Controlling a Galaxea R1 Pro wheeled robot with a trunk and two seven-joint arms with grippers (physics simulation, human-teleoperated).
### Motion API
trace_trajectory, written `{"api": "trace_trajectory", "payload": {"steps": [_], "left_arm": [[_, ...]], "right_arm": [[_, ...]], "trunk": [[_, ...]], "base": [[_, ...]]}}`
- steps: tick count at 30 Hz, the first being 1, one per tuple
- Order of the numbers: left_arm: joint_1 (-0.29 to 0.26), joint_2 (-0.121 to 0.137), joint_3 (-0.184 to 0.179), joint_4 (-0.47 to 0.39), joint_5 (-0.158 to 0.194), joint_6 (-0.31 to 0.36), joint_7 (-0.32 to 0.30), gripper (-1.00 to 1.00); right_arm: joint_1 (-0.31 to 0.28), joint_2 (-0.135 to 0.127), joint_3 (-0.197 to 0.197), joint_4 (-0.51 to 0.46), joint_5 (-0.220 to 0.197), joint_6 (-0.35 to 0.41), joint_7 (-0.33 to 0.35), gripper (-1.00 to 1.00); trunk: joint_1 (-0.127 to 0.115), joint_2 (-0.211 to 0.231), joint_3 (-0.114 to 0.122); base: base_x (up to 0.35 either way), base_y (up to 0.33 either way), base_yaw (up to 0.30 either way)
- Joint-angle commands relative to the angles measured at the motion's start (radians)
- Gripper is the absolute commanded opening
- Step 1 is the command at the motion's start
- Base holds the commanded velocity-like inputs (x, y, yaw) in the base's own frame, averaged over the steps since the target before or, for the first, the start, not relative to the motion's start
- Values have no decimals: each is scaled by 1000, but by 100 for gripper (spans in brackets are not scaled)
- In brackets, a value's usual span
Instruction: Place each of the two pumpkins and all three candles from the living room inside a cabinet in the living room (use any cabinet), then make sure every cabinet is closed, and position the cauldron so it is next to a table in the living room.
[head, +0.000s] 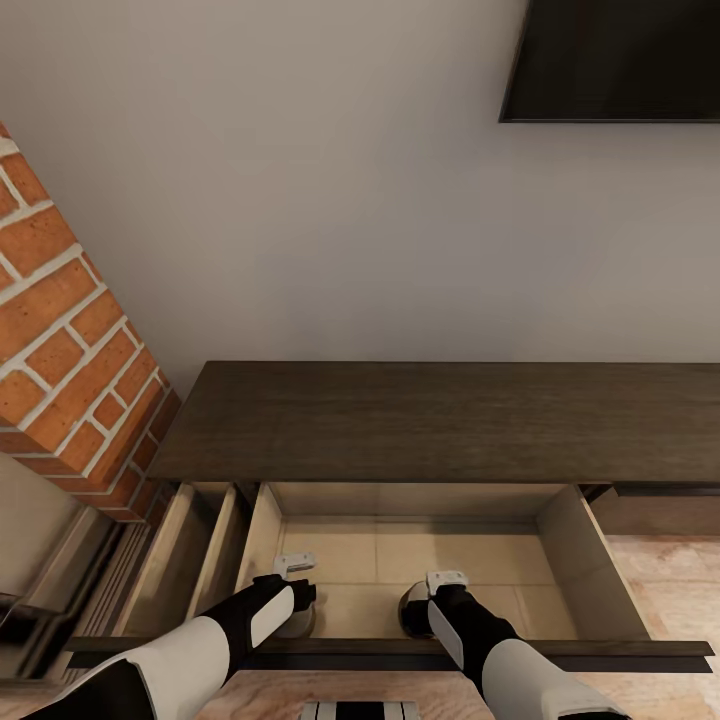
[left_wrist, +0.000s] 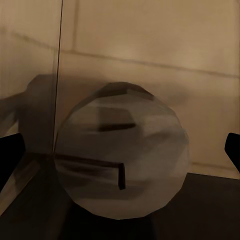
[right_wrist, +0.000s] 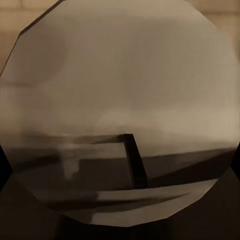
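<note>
No readable text, label or number appears on anything.
</note>
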Motion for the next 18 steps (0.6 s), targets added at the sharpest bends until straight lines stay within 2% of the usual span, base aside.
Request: {"api": "trace_trajectory", "payload": {"steps": [1, 7, 8, 18], "left_arm": [[0, 0, 0, 0, 0, 0, 0, 100], [0, 0, 0, 0, 0, 0, 0, 100], [0, 0, 0, 0, 0, 0, 0, 100], [0, 0, 0, 0, 1, 0, 0, 100]], "right_arm": [[0, 0, 0, 0, 0, 0, 0, -100], [0, 1, 0, 1, 0, 0, -1, -100], [0, 1, 0, 1, 0, 0, -2, 100], [0, 0, 0, 1, 0, -1, -2, 100]], "trunk": [[0, 0, 0], [0, 0, 0], [0, 0, 0], [0, 0, 0]], "base": [[0, 0, 0], [0, 0, 0], [0, 0, 0], [0, 0, 0]]}}
